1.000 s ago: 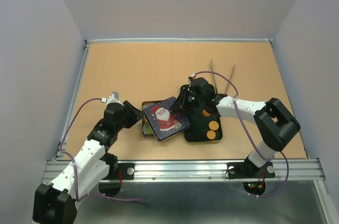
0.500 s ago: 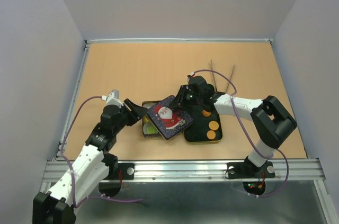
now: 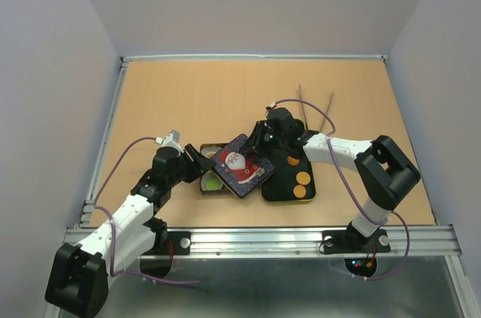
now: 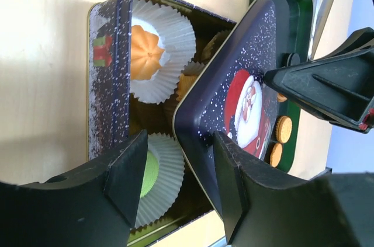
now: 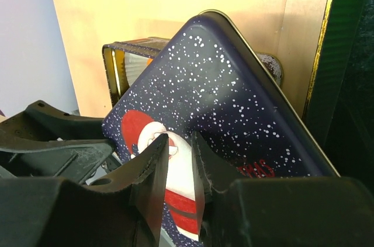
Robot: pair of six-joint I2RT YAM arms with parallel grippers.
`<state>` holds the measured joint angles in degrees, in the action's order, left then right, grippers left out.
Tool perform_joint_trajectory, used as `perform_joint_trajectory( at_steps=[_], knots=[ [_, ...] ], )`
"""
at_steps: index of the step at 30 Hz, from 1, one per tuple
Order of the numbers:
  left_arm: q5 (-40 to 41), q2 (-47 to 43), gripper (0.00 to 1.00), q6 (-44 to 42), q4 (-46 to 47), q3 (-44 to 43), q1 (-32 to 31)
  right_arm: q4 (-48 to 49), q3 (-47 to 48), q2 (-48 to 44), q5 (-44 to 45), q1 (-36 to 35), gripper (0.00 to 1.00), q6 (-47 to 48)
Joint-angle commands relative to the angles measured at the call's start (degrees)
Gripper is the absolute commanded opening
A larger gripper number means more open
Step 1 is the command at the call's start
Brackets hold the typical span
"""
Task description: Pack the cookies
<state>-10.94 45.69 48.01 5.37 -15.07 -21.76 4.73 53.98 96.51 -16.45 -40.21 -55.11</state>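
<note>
The wooden table (image 3: 188,100) fills the middle of the top view. On it, a little right of centre, lies the dark green tray (image 3: 278,186). Just left of it stands the blue tin (image 4: 108,101). The Santa lid (image 3: 240,166) lies tilted across the right part of the tin, so the tin is half covered.

My right gripper (image 5: 179,139) is at the upper right edge of the lid. Its fingers are pressed nearly together there, resting on top of the lid. My left gripper (image 4: 178,139) is at the middle of the tin's left side with fingers spread apart. The near corner of the lid is between them; I cannot tell if they touch it.

In the tin, an orange cookie (image 4: 146,51) and a green cookie (image 4: 150,174) sit in white paper cups (image 4: 175,31). Two round cookies (image 3: 302,178) lie in the lower right part of the tray.
</note>
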Motion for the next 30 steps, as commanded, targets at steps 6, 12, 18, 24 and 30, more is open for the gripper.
perform_joint_trajectory(
  at_steps=[6, 12, 18, 24, 30],
  knots=[
    [-0.7, 4.0, 0.59, -3.2, 2.0, -1.1, -0.1, -1.0, 3.0, 1.4, 0.5, -0.5, 0.28, 0.3],
    [1.8, 3.0, 0.58, -2.7, 0.3, -1.5, -0.2, -1.0, 3.0, 1.4, 0.1, -0.5, 0.28, 0.4],
    [3.8, 4.4, 0.53, -2.4, 0.5, -2.4, -0.2, -1.2, 2.8, -0.7, 0.7, -0.4, 0.29, 1.7],
    [2.7, 8.0, 0.52, -1.6, 5.4, -3.1, -0.1, -1.2, 2.6, -0.5, -0.9, -0.5, 0.29, 1.3],
    [1.1, 11.9, 0.53, -1.6, 9.7, -3.2, -0.3, -1.2, 3.3, -0.7, -1.6, -0.5, 0.29, 1.5]
  ],
)
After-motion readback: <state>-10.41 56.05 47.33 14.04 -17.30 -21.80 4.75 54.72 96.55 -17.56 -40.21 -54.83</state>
